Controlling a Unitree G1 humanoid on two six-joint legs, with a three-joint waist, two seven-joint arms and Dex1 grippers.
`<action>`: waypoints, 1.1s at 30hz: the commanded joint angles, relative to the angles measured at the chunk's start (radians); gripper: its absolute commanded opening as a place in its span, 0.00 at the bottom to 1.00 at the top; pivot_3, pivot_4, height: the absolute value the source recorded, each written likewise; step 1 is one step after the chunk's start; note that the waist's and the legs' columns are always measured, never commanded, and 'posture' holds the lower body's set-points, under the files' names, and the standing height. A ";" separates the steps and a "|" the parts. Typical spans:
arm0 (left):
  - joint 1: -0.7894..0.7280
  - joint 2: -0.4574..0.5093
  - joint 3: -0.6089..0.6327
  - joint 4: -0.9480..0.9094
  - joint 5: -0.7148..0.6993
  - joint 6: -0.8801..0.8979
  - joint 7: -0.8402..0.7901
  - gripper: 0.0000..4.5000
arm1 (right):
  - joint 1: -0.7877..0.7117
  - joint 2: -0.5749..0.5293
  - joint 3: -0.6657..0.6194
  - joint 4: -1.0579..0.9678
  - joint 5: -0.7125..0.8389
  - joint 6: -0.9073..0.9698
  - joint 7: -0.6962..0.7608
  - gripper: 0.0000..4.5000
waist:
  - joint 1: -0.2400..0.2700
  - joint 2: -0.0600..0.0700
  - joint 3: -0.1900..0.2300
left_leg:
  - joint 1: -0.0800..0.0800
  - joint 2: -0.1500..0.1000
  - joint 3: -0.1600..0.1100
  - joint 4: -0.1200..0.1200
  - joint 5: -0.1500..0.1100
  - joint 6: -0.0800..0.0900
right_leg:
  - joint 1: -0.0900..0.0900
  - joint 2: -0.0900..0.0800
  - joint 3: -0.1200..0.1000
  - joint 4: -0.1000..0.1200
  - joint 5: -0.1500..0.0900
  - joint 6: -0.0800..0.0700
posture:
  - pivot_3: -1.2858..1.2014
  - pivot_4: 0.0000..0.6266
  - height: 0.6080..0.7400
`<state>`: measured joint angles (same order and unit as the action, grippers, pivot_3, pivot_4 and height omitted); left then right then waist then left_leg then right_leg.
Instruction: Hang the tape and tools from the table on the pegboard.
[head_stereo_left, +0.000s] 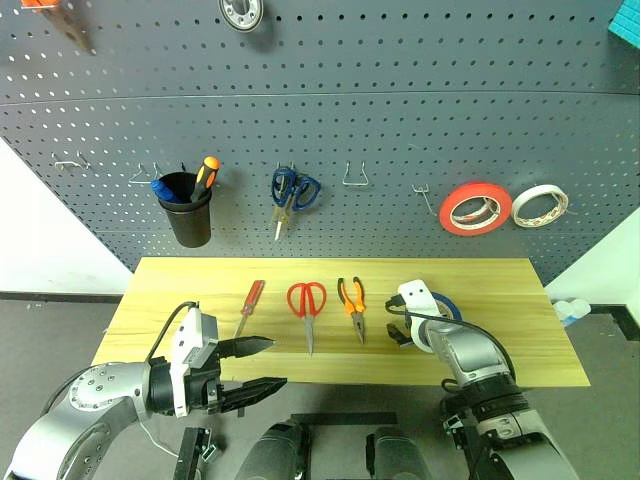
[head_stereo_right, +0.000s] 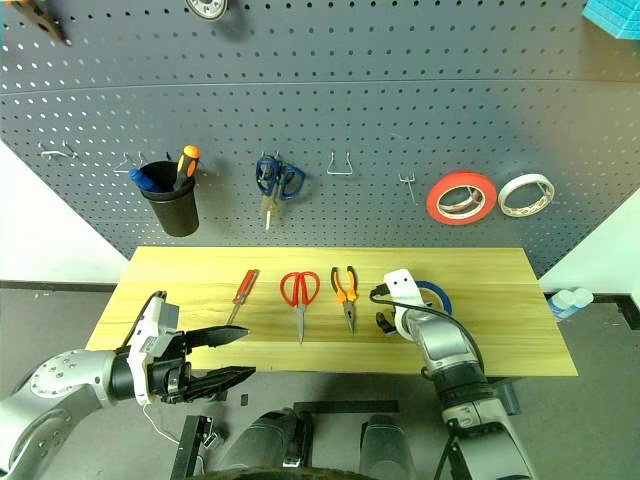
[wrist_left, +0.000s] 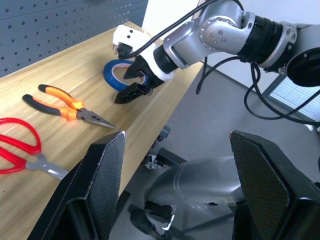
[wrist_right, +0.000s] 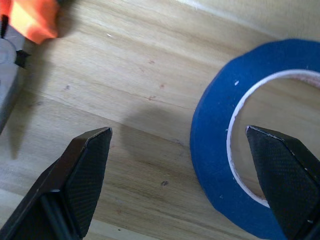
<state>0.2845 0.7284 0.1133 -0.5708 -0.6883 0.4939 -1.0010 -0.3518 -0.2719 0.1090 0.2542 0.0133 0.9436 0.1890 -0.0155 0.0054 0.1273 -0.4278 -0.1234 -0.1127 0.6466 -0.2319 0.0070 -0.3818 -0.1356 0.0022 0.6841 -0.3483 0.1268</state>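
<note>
Right gripper (wrist_right: 180, 165), jaws apart, straddles the blue tape roll's (wrist_right: 215, 150) nine-o'clock wall; next, lower and clamp; left gripper (head_stereo_left: 262, 365) gapes empty.

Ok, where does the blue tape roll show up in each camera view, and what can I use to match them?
Left eye: blue tape right of the pliers, partly behind the right gripper.
Right eye: same spot, on the table.
Left wrist: upper middle, beside the right gripper.
Right wrist: large, at the right, one finger over its hole.
Shared landmark: the orange-handled pliers.
</note>
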 joint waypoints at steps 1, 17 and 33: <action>0.007 0.009 0.022 -0.036 -0.017 -0.006 -0.001 0.77 | -0.033 0.010 -0.031 0.025 -0.001 0.016 -0.017 1.00 | 0.000 0.000 0.000 | 0.000 0.000 0.000 0.000 0.000 0.000 | 0.000 0.000 0.000 0.000 0.000 0.000 | 0.51 0.21 0.55; -0.004 0.003 0.014 -0.037 -0.016 -0.009 0.011 0.78 | -0.054 0.014 -0.034 0.070 -0.010 -0.003 -0.013 0.65 | 0.001 0.000 0.000 | 0.000 0.000 0.000 -0.001 0.000 0.000 | -0.001 0.000 0.000 0.000 0.000 0.000 | 0.51 0.20 0.55; -0.039 -0.010 -0.006 -0.005 0.003 -0.021 0.012 0.78 | -0.064 -0.010 -0.024 0.062 -0.011 -0.017 0.019 0.14 | 0.001 0.000 0.000 | -0.001 0.000 0.000 -0.001 0.000 0.000 | -0.001 0.000 0.000 0.000 0.000 0.000 | 0.51 0.16 0.55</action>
<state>0.2575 0.7215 0.1058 -0.5696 -0.6858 0.4907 -0.9889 -0.3937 -0.2702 0.0825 0.3410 0.0108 0.9311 0.2011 -0.0142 0.0055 0.1273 -0.4284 -0.1235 -0.1127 0.6454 -0.2318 0.0067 -0.3832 -0.1352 0.0021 0.6838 -0.3482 0.1269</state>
